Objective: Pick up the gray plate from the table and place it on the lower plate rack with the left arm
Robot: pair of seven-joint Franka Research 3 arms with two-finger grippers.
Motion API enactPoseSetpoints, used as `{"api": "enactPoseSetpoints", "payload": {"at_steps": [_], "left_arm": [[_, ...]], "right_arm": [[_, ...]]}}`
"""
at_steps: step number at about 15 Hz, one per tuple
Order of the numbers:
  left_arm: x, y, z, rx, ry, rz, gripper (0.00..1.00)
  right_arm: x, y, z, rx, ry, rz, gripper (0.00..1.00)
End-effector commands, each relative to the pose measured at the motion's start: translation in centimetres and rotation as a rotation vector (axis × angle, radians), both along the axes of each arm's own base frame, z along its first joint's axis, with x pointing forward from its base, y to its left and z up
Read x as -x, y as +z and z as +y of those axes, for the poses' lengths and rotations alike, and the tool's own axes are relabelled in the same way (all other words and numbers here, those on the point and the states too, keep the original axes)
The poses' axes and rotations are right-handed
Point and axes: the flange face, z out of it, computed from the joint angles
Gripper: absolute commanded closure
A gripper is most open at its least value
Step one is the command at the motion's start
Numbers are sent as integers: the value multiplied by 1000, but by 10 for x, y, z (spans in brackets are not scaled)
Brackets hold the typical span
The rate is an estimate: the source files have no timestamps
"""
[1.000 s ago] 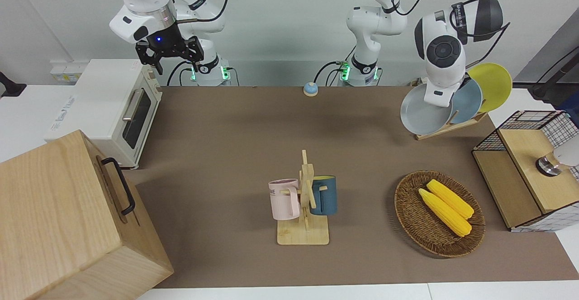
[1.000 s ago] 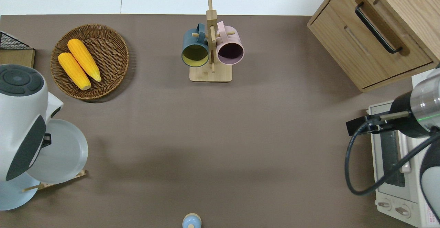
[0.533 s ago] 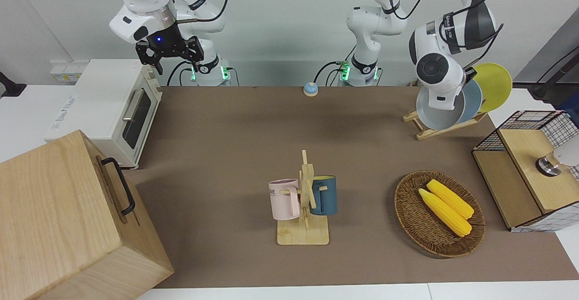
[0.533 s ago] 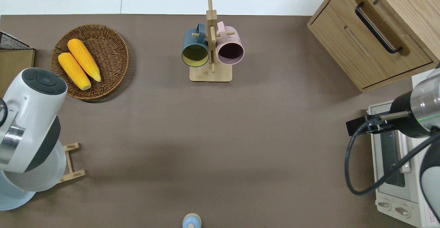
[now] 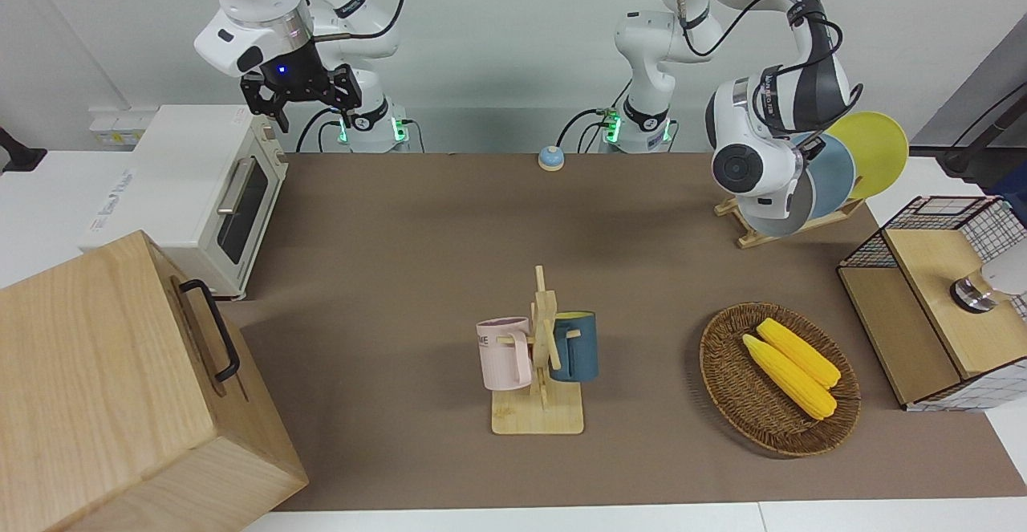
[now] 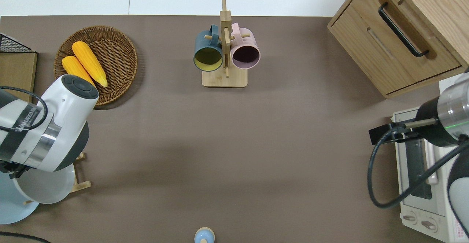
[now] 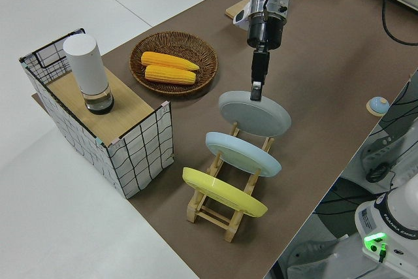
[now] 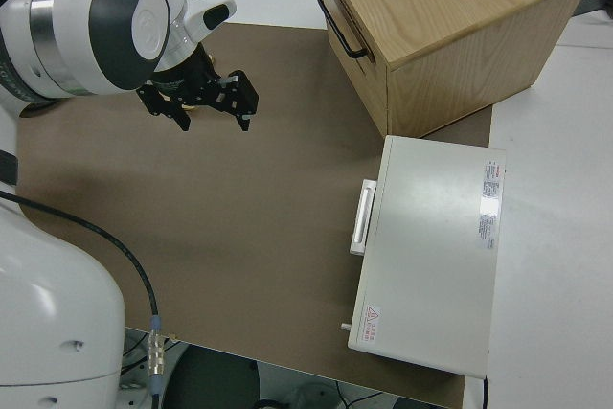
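Observation:
The gray plate (image 7: 256, 115) stands tilted at the end slot of the lower plate rack (image 7: 230, 217), beside a sky-blue plate (image 7: 243, 153) and a yellow plate (image 7: 224, 192). My left gripper (image 7: 256, 92) comes down from above and is shut on the gray plate's upper rim. In the front view the left arm's wrist hides most of the gray plate (image 5: 772, 225); the rack (image 5: 820, 222) shows under it. In the overhead view the plate (image 6: 45, 188) shows under the arm. My right gripper (image 5: 303, 108) is open and parked.
A wicker basket (image 5: 726, 387) with two corn cobs lies farther from the robots than the rack. A wire crate (image 7: 140, 155) with a white cylinder stands at the left arm's table end. A mug stand (image 5: 539, 355), a toaster oven (image 5: 188, 195), a wooden drawer box (image 5: 120, 387) and a small blue bell (image 5: 550, 158) are also there.
The left arm has swung and lowered, bringing the gray plate toward the robots into the rack's end slot next to the sky-blue plate. The right arm has not moved.

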Motion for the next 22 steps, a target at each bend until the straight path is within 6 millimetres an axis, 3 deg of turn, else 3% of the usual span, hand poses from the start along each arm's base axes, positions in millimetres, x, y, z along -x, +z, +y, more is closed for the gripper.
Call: {"api": "enactPoseSetpoints", "payload": {"at_steps": [1, 3, 4, 8, 12, 13, 16, 18, 22], "left_arm": [[1, -10, -16, -35, -9, 8, 509], [0, -8, -19, 1, -10, 9, 290], [0, -6, -22, 28, -4, 0, 9], [-8, 7, -64, 168, -7, -87, 0], [-22, 70, -100, 408, -96, -224, 11], [-21, 96, -105, 496, -135, -228, 11], [-21, 157, -90, 767, -216, -248, 11], [-17, 178, -81, 865, -247, -280, 11], [-4, 226, -94, 999, -313, -362, 7]], "right_arm": [[3, 4, -3, -1, -12, 4, 11], [3, 4, -3, -1, -14, 4, 11], [3, 4, -3, -1, -12, 4, 13], [3, 4, -3, -1, -14, 4, 11], [3, 4, -3, -1, -14, 4, 11], [3, 4, -3, -1, -14, 4, 11], [3, 4, -3, -1, -14, 4, 13], [3, 4, -3, -1, -14, 4, 11], [3, 4, -3, -1, -14, 4, 13]]}}
